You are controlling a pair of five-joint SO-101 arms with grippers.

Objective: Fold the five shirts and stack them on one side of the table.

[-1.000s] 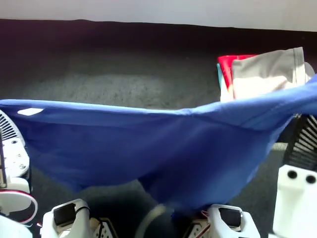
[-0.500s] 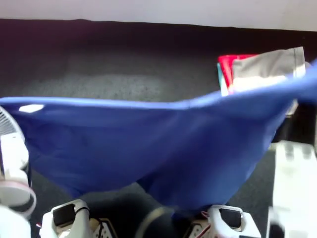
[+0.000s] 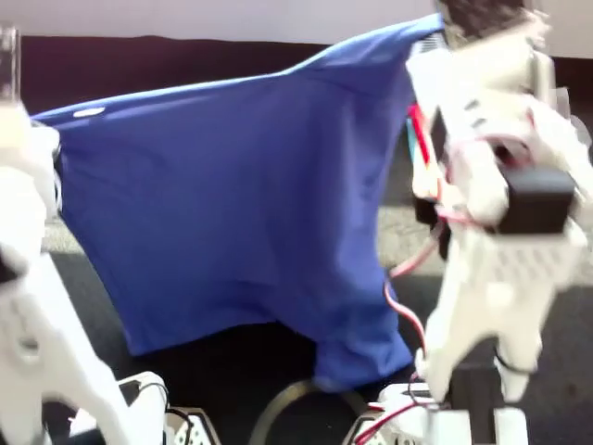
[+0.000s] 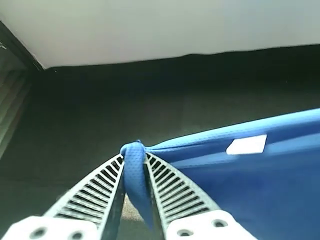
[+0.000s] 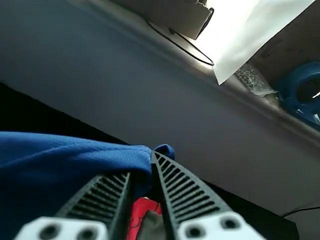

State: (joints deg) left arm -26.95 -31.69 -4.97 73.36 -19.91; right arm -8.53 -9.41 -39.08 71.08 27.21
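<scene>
And here we have the blue shirt (image 3: 250, 204) up in the air, stretched wide between the two arms! The left gripper (image 4: 134, 156) is clamped tight on one corner, a bunched knot of blue cloth squeezed between its ribbed fingers (image 4: 167, 182), with the shirt's white label (image 4: 246, 145) just beside the pinch. Over on the other side, the right gripper (image 5: 141, 162) has the opposite corner nipped just as firmly, its jaws nearly together on a fold of fabric. In the high view the right-hand corner rides higher than the left, so the top edge slopes, and the body of the shirt hangs down in front of us toward the dark table (image 3: 93, 297).

Where do we stand? We judge this shirt to be at the very start of its fold: it hangs fully open, with no crease in it yet. It must be laid down, folded and carried to the pile.

That pile (image 3: 419, 130) sits at the far right of the table, behind the right arm (image 3: 491, 232). We can make out a red garment and a thin teal edge (image 3: 409, 139) there.

The count, then: one blue shirt in the air, two grippers both gripping it, and at least two folded pieces in the pile. The arm hides the rest, so we cannot say how many of the five are done.
</scene>
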